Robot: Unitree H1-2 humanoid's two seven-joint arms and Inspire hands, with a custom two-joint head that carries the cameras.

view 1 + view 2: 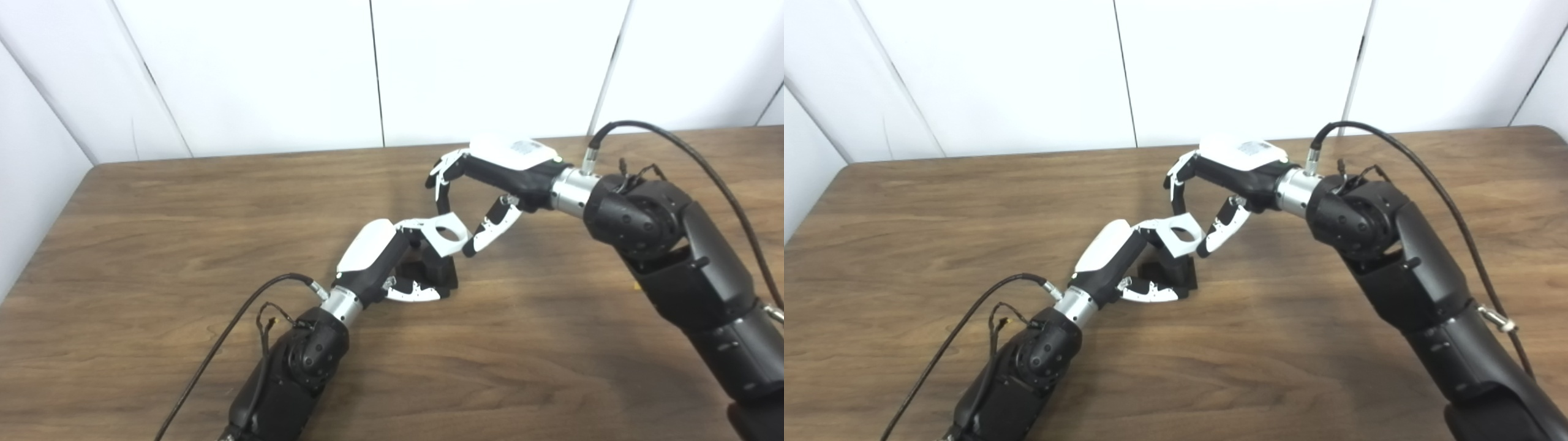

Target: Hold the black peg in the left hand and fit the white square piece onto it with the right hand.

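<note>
Broad brown wood-grain worktop (184, 214), backed by plain white wall panels (275, 67); bare apart from the two arms and the parts between them.

Right hand (490, 184), black and white, reaching in from the far right, its fingers (442, 177) curled down over the far edge of the flat white square piece with a round hole (449, 236), thumb at the near corner; grasping the piece in a pinch, tilted, probably to leave the hole clear for lining up.

Left hand (383, 260), low on the worktop, wrapped around the black peg on its blocky black base (438, 272), thumb laid along the near side; closed on it, seemingly to steady it against the push of fitting.

White piece directly above the peg, touching or almost touching its top; seated or not, cannot tell, the top of the peg being hidden behind the piece and the left fingers.

Black cables (674, 141) looping off each wrist, clear of the work. Main obstruction likely the left fingers crowding the top of the peg just under the piece.
</note>
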